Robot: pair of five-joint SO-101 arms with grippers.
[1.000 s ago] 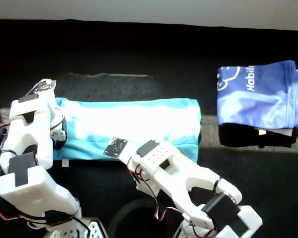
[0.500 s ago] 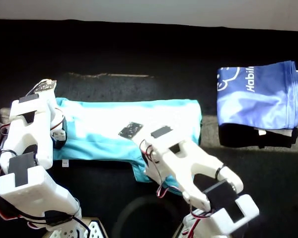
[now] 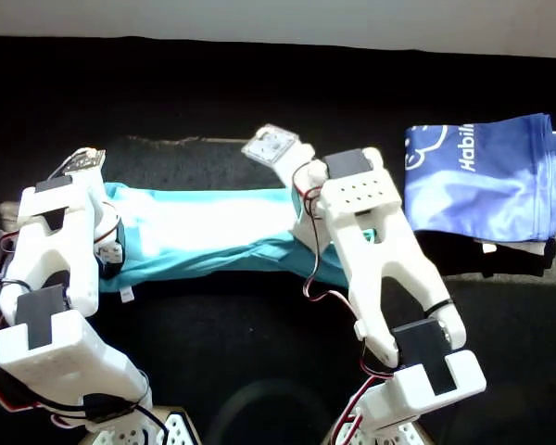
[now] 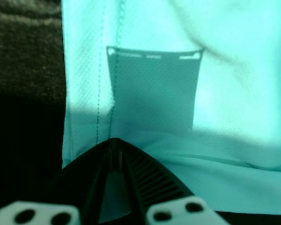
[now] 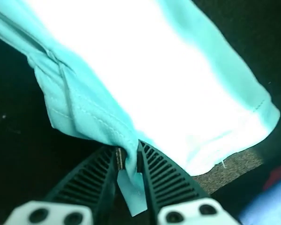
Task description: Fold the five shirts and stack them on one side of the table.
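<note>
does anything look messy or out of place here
The turquoise shirt lies rumpled: its near edge is bunched and twisted where the right gripper pinches it, so the fold is uneven. The folded stack beside it looks fairly tidy.

The shirt (image 3: 204, 232) lies left of centre on the table (image 3: 213, 93) — the folded stack (image 3: 482, 176) well apart, right.

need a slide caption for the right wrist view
Right gripper pinching a bunched edge of the turquoise shirt over the dark table.
</note>
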